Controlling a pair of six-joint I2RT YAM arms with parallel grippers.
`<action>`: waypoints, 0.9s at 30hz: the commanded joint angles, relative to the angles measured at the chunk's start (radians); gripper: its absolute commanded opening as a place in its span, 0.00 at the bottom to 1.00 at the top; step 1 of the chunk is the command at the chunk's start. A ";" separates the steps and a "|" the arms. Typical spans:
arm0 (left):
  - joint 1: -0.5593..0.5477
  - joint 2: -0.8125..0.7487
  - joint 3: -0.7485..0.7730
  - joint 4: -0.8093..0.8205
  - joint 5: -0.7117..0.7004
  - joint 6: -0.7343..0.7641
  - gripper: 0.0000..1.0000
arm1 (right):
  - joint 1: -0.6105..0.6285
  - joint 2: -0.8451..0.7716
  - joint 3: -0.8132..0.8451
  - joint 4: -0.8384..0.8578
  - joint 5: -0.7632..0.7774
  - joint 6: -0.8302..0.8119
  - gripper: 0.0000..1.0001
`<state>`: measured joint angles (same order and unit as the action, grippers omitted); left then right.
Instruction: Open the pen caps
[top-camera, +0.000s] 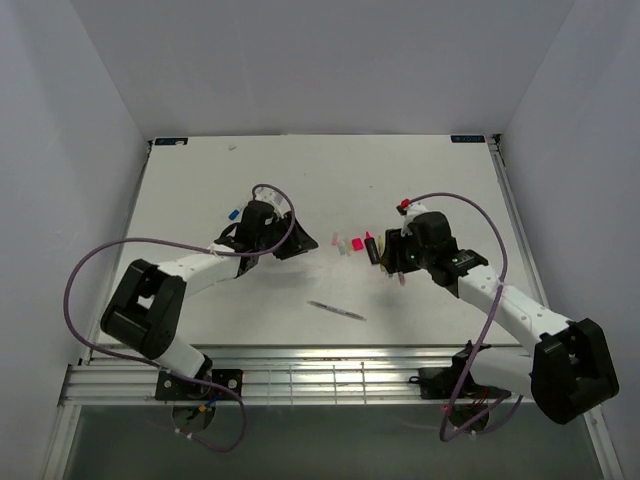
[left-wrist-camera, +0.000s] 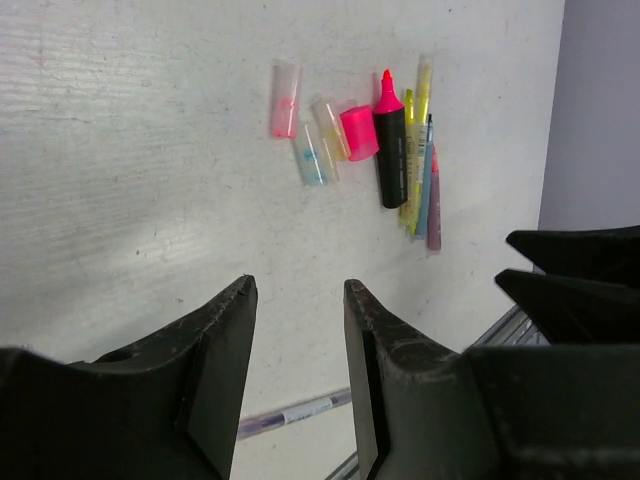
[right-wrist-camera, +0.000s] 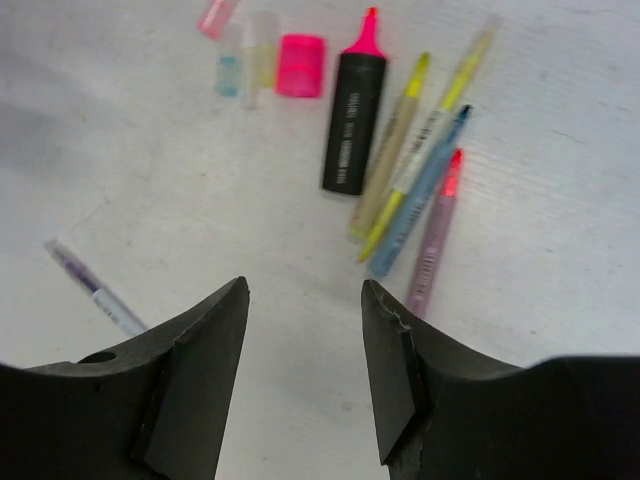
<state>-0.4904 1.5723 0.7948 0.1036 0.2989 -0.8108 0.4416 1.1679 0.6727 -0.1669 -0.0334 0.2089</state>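
Several loose pen caps lie together mid-table: a bright pink cap (right-wrist-camera: 300, 66) (left-wrist-camera: 358, 132), a pale pink one (left-wrist-camera: 285, 100), a bluish one (left-wrist-camera: 310, 160) and a yellowish one (left-wrist-camera: 328, 125); in the top view they show as a small cluster (top-camera: 347, 243). Beside them lie an uncapped black highlighter (right-wrist-camera: 352, 110) with a pink tip, two yellow pens (right-wrist-camera: 400, 150), a blue pen (right-wrist-camera: 425, 190) and a pink pen (right-wrist-camera: 435, 235). My left gripper (left-wrist-camera: 298, 285) (top-camera: 303, 243) is open and empty, left of the caps. My right gripper (right-wrist-camera: 304, 285) (top-camera: 383, 252) is open and empty, above the table just short of the pens.
A thin purple pen (top-camera: 337, 311) with a white label lies alone nearer the front edge; it also shows in the right wrist view (right-wrist-camera: 95, 290). A small blue piece (top-camera: 233, 213) lies behind the left arm. Metal rails (top-camera: 330, 380) run along the front edge.
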 joint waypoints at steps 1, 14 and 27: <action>0.013 -0.118 -0.026 -0.087 -0.066 0.024 0.52 | 0.121 -0.001 0.054 -0.098 -0.025 -0.005 0.56; 0.015 -0.351 -0.169 -0.186 -0.109 -0.047 0.63 | 0.555 0.217 0.061 -0.071 0.029 0.046 0.49; 0.015 -0.508 -0.361 -0.127 -0.092 -0.093 0.63 | 0.577 0.266 0.048 -0.049 0.161 0.037 0.46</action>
<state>-0.4797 1.0973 0.4557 -0.0460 0.2085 -0.8944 1.0111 1.4170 0.7219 -0.2363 0.0757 0.2512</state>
